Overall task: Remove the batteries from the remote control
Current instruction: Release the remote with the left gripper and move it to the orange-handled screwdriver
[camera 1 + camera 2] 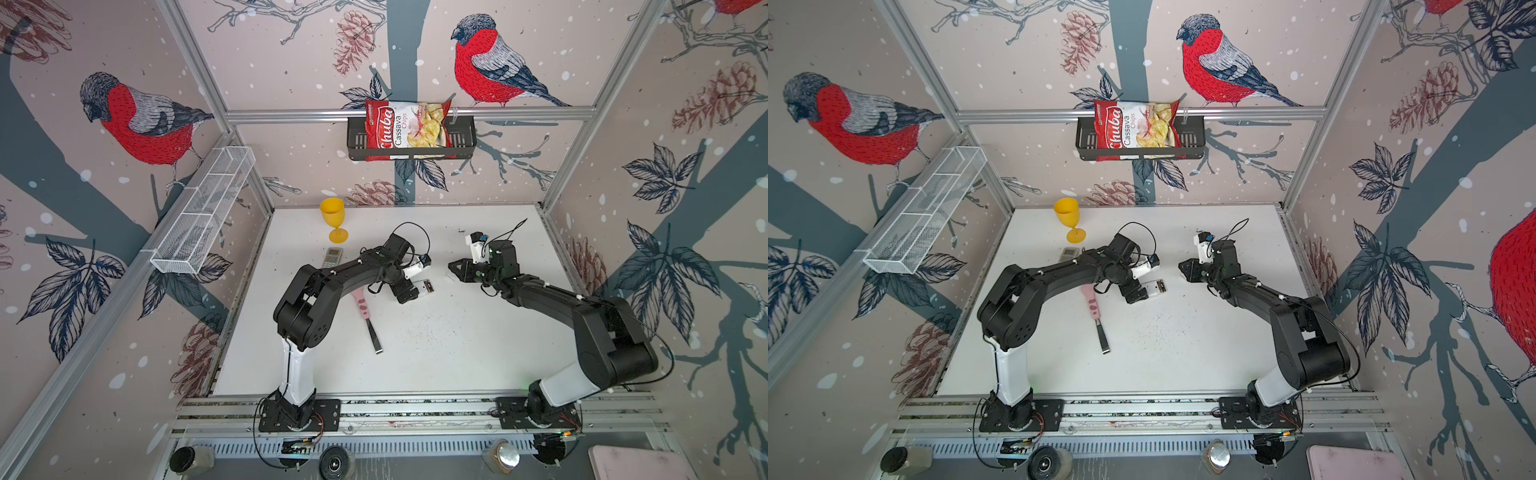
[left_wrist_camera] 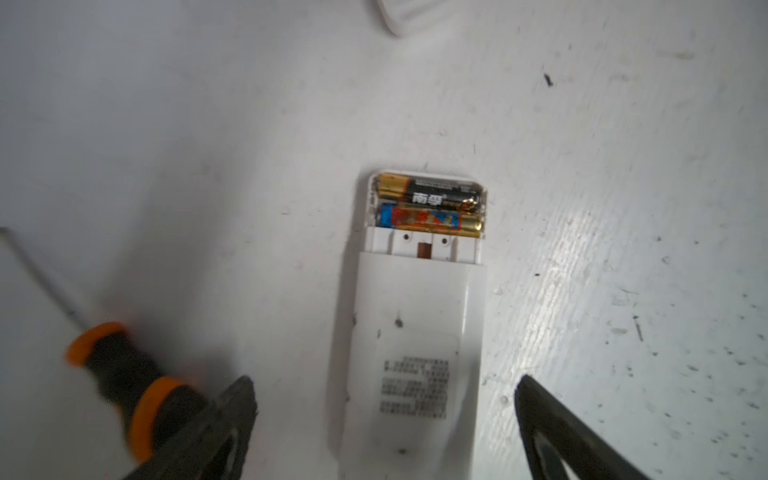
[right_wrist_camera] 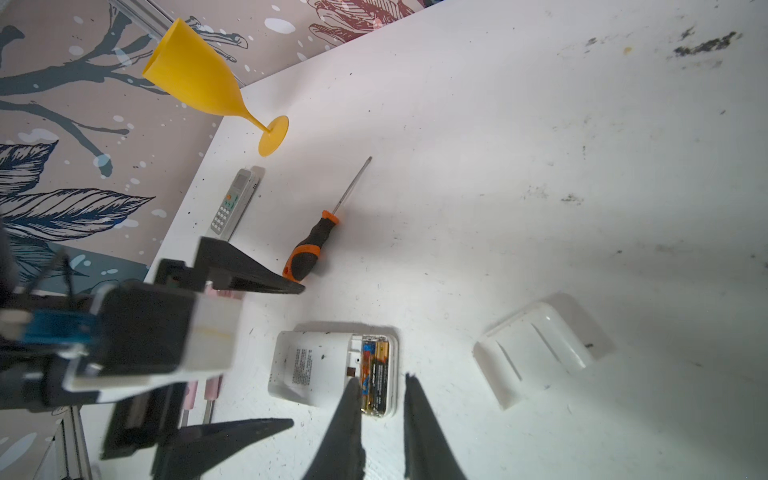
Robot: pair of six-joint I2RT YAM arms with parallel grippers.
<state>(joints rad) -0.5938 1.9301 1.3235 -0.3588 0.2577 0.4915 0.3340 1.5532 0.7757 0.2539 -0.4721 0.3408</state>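
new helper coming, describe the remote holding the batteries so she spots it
On the white table, look at its middle. The remote lies face down, its back open on two batteries; the other remote, by the yellow goblet, shows buttons.

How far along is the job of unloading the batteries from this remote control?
Done: the battery cover lies off on the table. In hand: the open left gripper flanks the remote control, gripping nothing. Left: both batteries sit inside it, not yet lifted out.
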